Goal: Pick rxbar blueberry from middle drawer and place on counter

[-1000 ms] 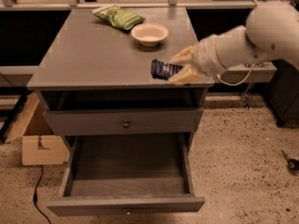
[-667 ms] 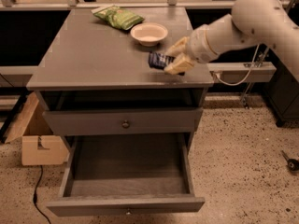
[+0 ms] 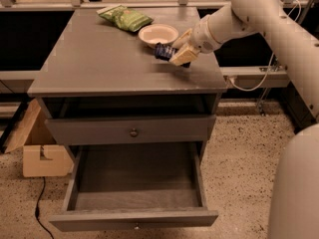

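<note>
Floor, far left: a folded tan cardboard box (image 3: pixel 42 153) is seen beside the cabinet, apart from the task.
Middle drawer: the wide, shallow grey wooden middle drawer (image 3: pixel 137 180) is pulled fully out at the bottom. Its floor is bare, so the bar is judged already taken out.
Drawer front: a closed grey drawer front with a dark round knob (image 3: pixel 133 132) is seen just above it.
Counter: the large flat grey wooden counter (image 3: pixel 94 59) carries a crinkled green snack bag (image 3: pixel 124 18) at the back and a shallow round cream bowl (image 3: pixel 158 34) to its right.
Rxbar blueberry: the small flat navy-wrapped rxbar blueberry (image 3: pixel 163 51) is being released over the right part of the counter, just in front of the bowl. Whether it touches the surface cannot be told.
Gripper: the pale two-finger gripper (image 3: pixel 175 53) is placed at the bar's right end, with its jaws opening.
Arm: the thick white robot arm (image 3: pixel 259 14) is extended in from the upper right.
Change: over the last second the bar has been carried from the counter's front right edge inward, towards the bowl.
Meaning: the pick is judged done; the release is under way, with care needed near the bowl.
</note>
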### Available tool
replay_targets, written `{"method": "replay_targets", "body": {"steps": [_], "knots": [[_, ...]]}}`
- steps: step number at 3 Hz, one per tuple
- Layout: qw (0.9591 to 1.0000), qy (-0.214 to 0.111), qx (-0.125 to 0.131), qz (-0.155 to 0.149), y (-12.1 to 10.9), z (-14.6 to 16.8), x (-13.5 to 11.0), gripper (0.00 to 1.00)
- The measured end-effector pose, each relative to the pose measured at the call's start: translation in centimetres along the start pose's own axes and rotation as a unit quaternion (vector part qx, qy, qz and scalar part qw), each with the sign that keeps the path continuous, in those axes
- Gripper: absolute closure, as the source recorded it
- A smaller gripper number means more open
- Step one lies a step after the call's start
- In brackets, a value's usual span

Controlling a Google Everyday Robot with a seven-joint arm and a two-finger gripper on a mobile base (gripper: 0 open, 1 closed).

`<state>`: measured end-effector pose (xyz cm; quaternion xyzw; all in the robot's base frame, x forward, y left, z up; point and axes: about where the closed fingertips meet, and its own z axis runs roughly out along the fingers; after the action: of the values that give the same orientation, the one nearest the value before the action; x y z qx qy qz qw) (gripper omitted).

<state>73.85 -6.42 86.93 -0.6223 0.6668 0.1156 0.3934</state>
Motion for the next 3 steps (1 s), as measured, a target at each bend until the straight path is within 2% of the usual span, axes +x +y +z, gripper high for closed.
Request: {"method": "replay_targets", "body": {"steps": [1, 2, 3], "knots": [[0.9999, 0.000, -0.001, 0.013, -1.10, 0.65, -0.39, 0.31], [0.9998, 0.000, -0.003, 0.017, -1.41, 0.82, -0.57, 0.08], [0.9998, 0.000, -0.003, 0.019, -1.48, 0.63, -0.51, 0.00]]}}
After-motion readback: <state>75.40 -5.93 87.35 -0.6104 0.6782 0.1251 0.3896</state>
